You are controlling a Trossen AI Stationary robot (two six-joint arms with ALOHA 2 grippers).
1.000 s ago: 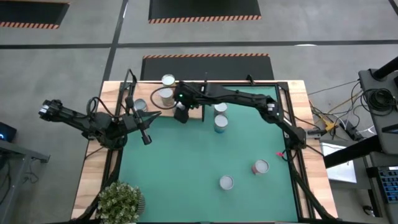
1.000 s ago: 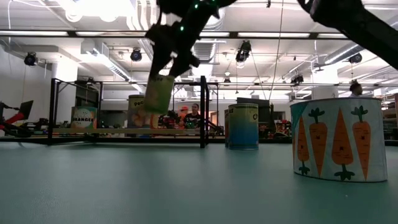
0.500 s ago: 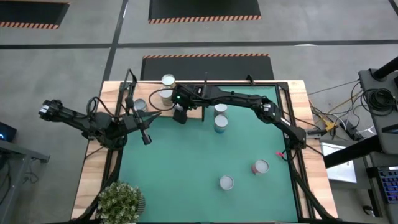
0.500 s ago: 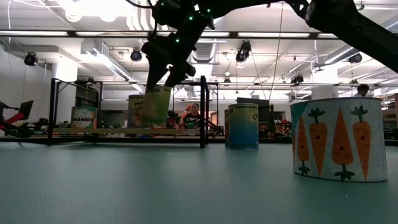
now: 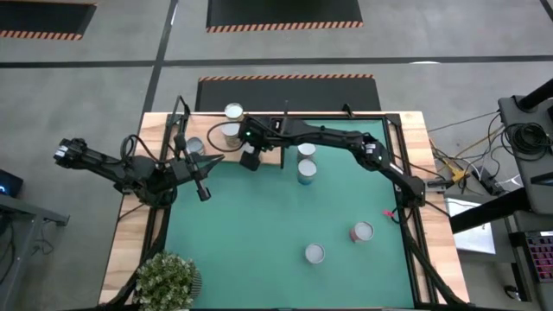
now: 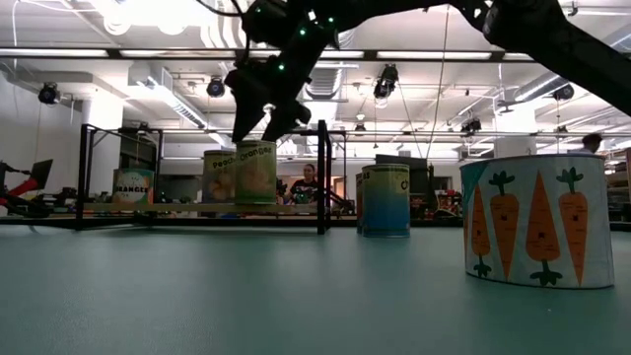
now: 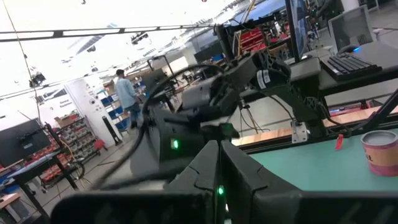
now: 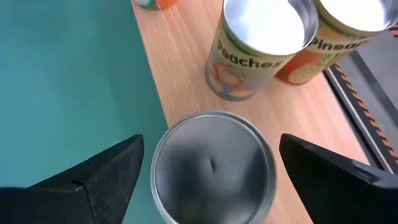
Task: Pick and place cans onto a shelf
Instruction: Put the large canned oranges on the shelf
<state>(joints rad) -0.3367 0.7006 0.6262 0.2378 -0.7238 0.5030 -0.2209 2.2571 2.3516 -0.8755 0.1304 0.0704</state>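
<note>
My right gripper (image 5: pixel 250 156) (image 8: pixel 211 149) is open over the shelf's near edge (image 8: pixel 180 74) at the mat's far left. Its fingers stand on either side of a tan can (image 8: pixel 211 168) (image 6: pixel 255 174), with a thin gap showing on each side. That can stands upright on the shelf (image 6: pixel 177 209), beside a Peaches can (image 8: pixel 261 50) and a Pineapple can (image 8: pixel 354 31). My left gripper (image 5: pixel 204 192) is shut and empty over the mat's left edge.
Two cans (image 5: pixel 306 151) (image 5: pixel 307 171) stand on the green mat just right of my right gripper. Two more (image 5: pixel 361 231) (image 5: pixel 314 253) stand nearer the front; the carrot can (image 6: pixel 532 222) is one of them. A potted plant (image 5: pixel 168 281) stands at the near left corner.
My right gripper has come down a little toward the shelf with the tan can. The can hung tilted and clear of the shelf; now it stands upright on the board beside the Peaches can.
</note>
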